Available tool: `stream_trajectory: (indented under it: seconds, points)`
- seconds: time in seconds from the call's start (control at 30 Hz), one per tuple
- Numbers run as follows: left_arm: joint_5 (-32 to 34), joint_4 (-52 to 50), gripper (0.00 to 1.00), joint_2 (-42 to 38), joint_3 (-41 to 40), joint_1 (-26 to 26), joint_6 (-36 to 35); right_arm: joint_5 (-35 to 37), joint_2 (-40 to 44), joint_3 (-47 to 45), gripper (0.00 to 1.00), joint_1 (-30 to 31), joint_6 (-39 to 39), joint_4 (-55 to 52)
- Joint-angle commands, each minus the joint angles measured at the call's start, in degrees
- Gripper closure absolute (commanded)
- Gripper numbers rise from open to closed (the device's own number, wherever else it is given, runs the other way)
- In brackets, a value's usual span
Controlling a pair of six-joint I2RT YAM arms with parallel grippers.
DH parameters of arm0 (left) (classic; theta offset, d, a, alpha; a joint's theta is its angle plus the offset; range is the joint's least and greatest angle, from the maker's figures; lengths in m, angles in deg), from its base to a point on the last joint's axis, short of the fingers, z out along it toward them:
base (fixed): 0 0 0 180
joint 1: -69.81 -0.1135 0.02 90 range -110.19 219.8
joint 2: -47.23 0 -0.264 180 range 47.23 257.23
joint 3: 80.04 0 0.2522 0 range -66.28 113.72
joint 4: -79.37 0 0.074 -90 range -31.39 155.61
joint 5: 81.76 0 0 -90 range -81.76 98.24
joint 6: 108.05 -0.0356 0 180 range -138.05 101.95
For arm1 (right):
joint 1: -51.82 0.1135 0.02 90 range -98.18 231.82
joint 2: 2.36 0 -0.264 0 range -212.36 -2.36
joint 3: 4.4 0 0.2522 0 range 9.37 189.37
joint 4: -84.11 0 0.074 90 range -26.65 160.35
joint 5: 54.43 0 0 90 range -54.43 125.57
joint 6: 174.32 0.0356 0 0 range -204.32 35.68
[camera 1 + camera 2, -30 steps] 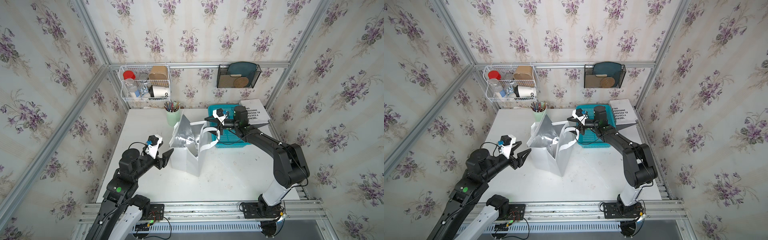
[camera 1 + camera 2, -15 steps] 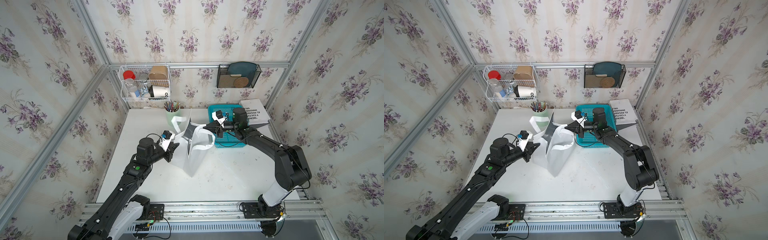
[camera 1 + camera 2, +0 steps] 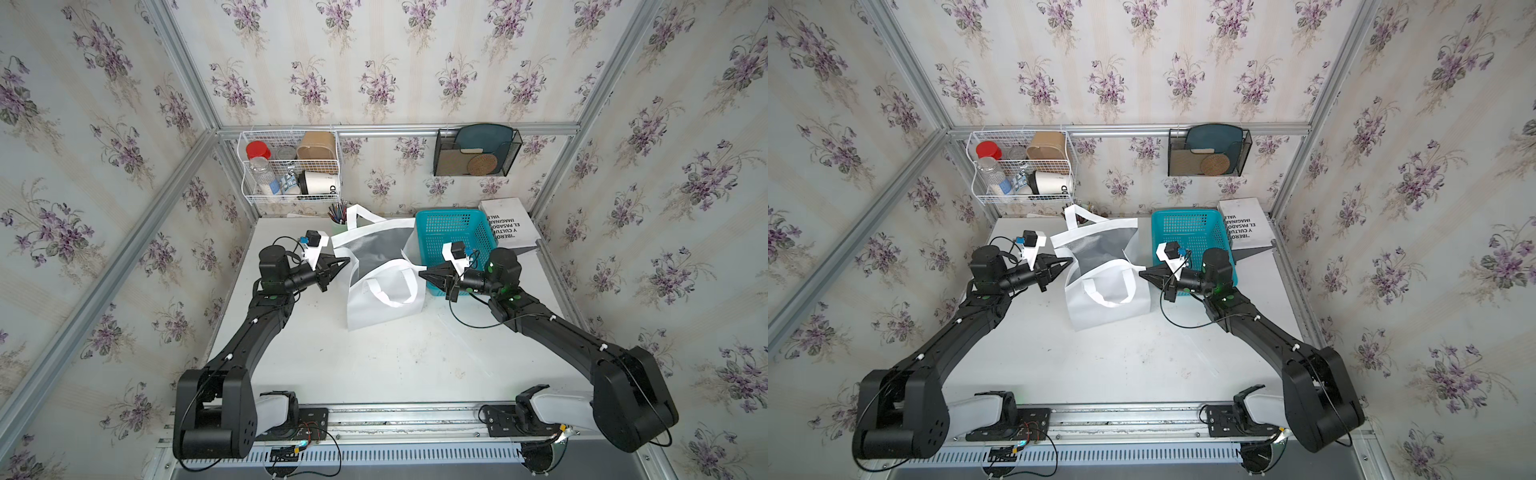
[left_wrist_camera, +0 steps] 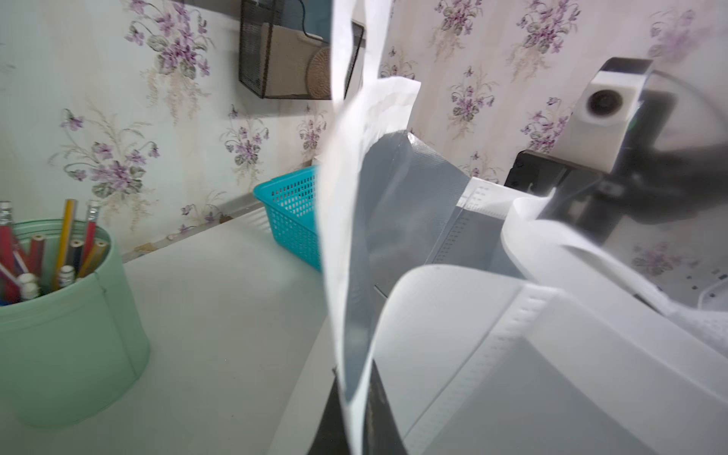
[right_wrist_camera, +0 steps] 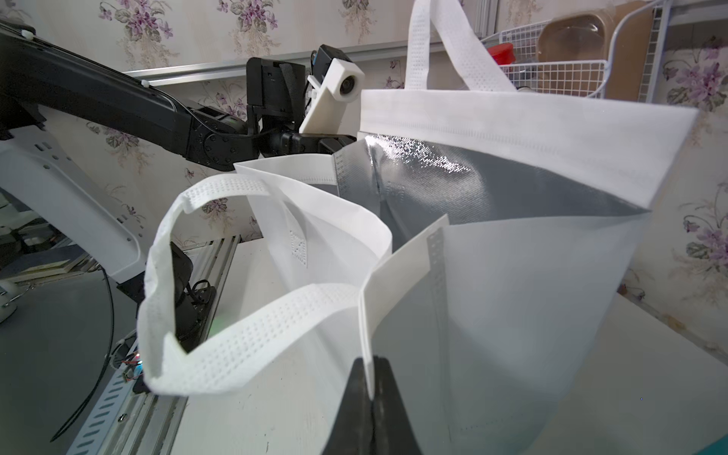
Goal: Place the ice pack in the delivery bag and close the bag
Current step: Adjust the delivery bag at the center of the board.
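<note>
**Both grippers pinching bag rim, mouth open**

I've got the delivery bag [image 3: 384, 309] standing upright mid-table [image 3: 374, 365]. Its mouth is spread wide and the silver lining shows in both top views.

The L gripper [image 3: 347, 261] is at the bag's rim on my left-arm side. In the left wrist view its fingers [image 4: 382, 425] are pressed together w/ the white rim edge pinched between them.

The R gripper [image 3: 421, 274] is on the opposite rim. In the right wrist view its fingers [image 5: 354, 413] are clamped tight on the rim fold, next to where the front handle [image 3: 388, 302] is stitched. That handle droops down the bag's near face, and the back handle [image 3: 350, 218] stands up at the far rim.

The turquoise basket [image 3: 449, 214] sits just beside the bag on the R gripper's side. The book [image 3: 509, 224] is beyond the basket, further from the bag. The green pencil cup [image 4: 67, 335] is behind the bag and partly hidden from the top views.

Can't tell where the ice pack is; I can't make it out in any view.
</note>
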Motion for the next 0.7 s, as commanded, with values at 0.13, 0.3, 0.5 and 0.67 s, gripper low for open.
stream_trajectory:
  seconds: [0.13, 0.3, 0.5, 0.67]
  points:
    - [-10.14, -2.58, 0.83, 1.67, -0.01, -0.57, -11.18, 18.27, 0.42, -3.81, 1.00, 0.11, 10.95, 2.37]
    - [-2.92, -9.09, 0.51, -3.04, -2.19, -0.55, -18.92, 17.66, -1.72, -2.75, 1.00, 1.25, 12.32, 4.70]
    - [-2.37, -17.79, 0.40, -11.87, -5.46, -1.48, -23.77, 21.01, -4.47, 0.06, 1.00, 2.90, 14.29, 5.35]
    - [-1.45, -28.38, 0.34, -21.12, -7.69, -1.72, -27.41, 23.37, -6.47, 3.00, 1.00, 3.62, 14.41, 3.12]
